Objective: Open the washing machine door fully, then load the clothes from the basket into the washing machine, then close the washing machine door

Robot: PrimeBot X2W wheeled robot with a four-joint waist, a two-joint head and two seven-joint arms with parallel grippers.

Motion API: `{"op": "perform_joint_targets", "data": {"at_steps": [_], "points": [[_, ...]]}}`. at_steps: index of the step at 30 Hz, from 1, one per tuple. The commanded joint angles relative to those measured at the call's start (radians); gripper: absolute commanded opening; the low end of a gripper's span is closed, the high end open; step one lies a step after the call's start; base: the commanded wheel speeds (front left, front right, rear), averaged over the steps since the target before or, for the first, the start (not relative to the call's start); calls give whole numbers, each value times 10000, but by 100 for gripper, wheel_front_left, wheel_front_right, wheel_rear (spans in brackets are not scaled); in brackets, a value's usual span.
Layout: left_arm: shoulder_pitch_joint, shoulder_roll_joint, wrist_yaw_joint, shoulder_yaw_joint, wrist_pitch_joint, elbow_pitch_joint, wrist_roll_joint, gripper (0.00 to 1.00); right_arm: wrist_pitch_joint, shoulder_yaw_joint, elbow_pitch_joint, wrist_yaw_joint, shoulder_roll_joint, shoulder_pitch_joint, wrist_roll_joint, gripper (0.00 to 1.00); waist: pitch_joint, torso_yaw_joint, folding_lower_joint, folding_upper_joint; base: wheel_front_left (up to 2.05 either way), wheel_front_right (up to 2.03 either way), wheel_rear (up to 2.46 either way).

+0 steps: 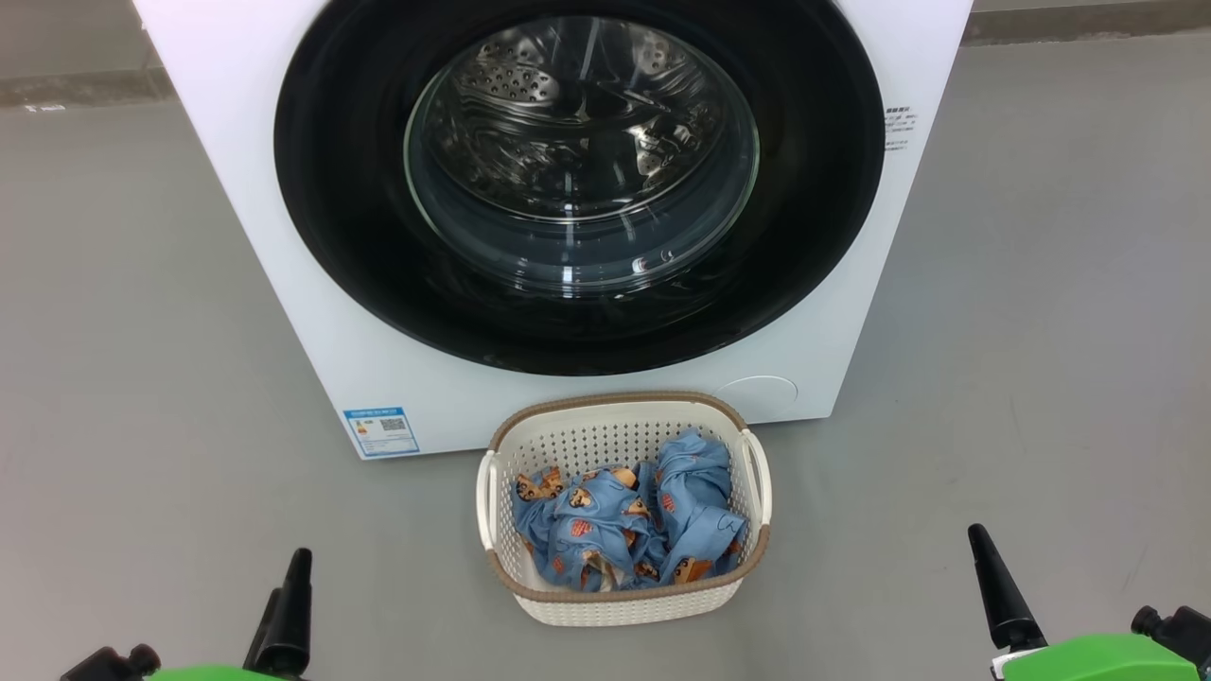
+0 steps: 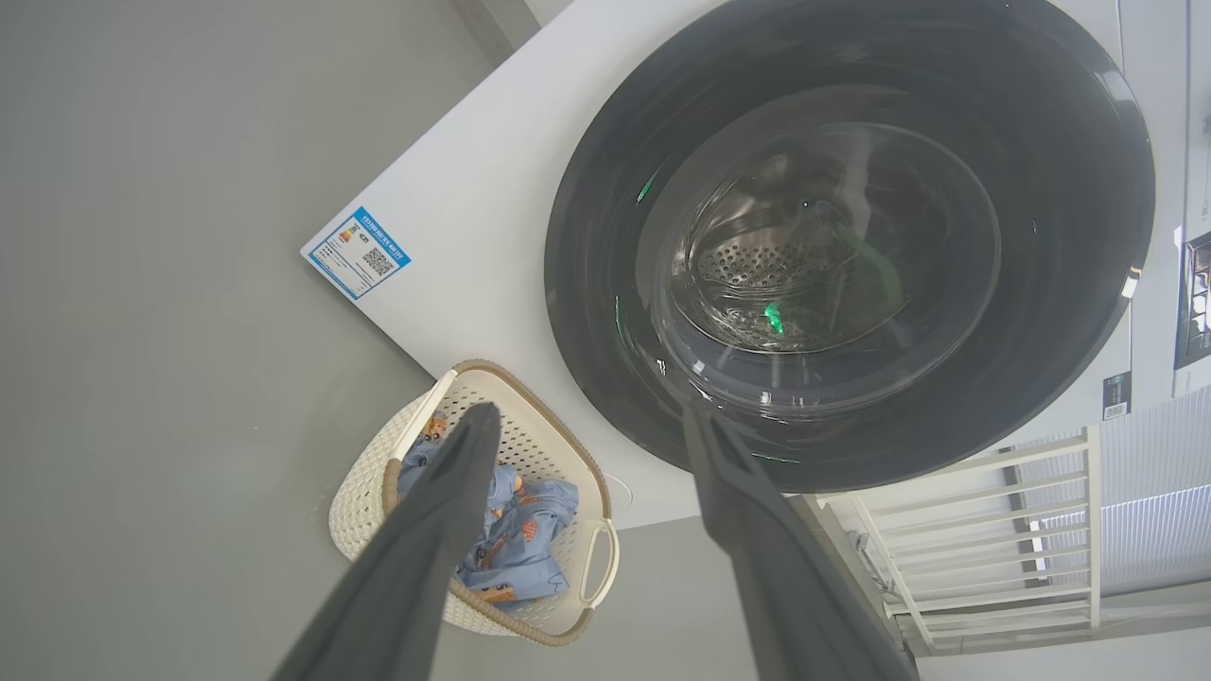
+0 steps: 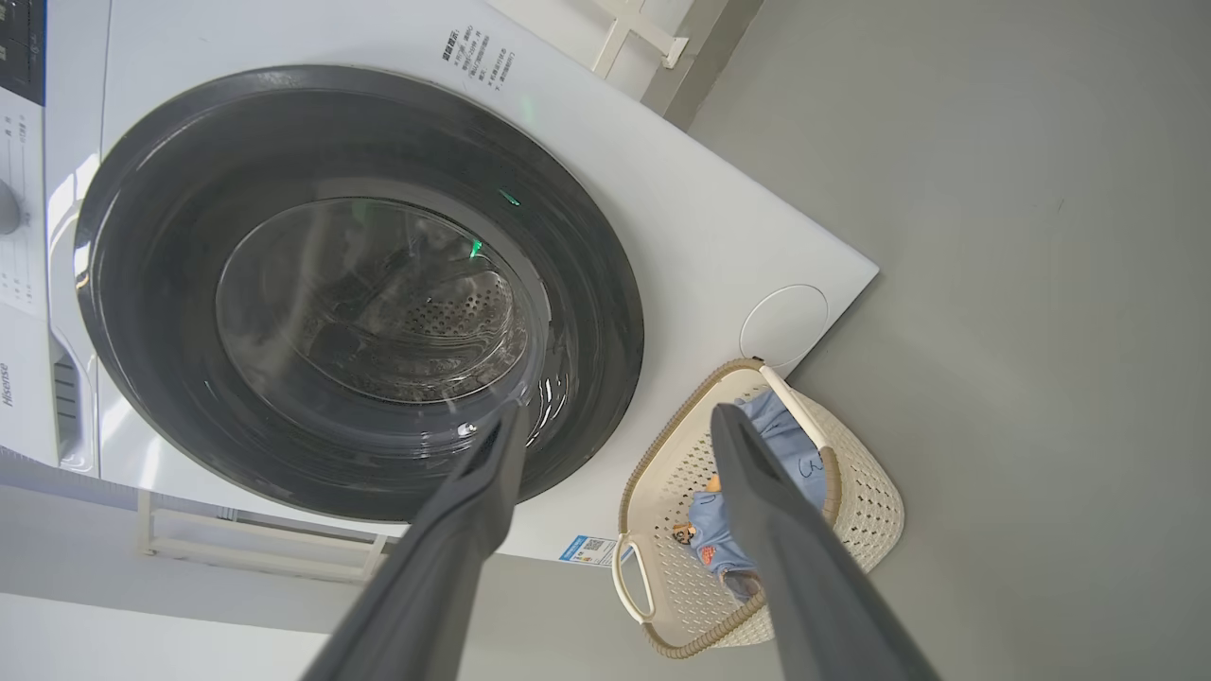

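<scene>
Down on the grey floor (image 1: 142, 378), right in front of the robot, the washing machine (image 1: 236, 189) stands big and white, and the washing machine door (image 1: 579, 180) is shut flat against its front. It's a glossy black ring, with the steel drum showing through the bulging glass at its middle. There's a blue label sticker (image 1: 380, 430) at the machine's lower corner on the robot's left and a round white flap (image 1: 757, 397) at the lower corner on its right.

Just before the machine, between those two corners, sits the basket (image 1: 587, 440), cream with a brown rim, upright on the floor. The clothes (image 1: 629, 525) are bundled inside it, blue fabric with little orange bears, heaped toward the near side and the robot's right. Nothing hangs over the rim.

Now the arms. The left gripper (image 2: 588, 416) has its two dark fingers spread wide, nothing between them, pointing at the door's lower edge and the basket. The right gripper (image 3: 620, 416) is spread just as wide and just as empty. From the head view, both sit low, one on each side of the basket and well apart from it, touching nothing.
</scene>
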Motion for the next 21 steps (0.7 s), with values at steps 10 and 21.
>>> {"op": "perform_joint_targets", "data": {"at_steps": [10, 21], "points": [[-106, 227, -24, 34, -368, -410, 1248, 100, -343, 207, -189, 8, -249, -271, -1146, 100, -4, 23, -1, 0, 0, 0, 0], [-51, 263, -27, -43, -693, -564, 2538, 100, -665, 378, -122, 9, -380, -267, -2341, 100, 1, 39, -1, 0, 0, 0, 0]]}}
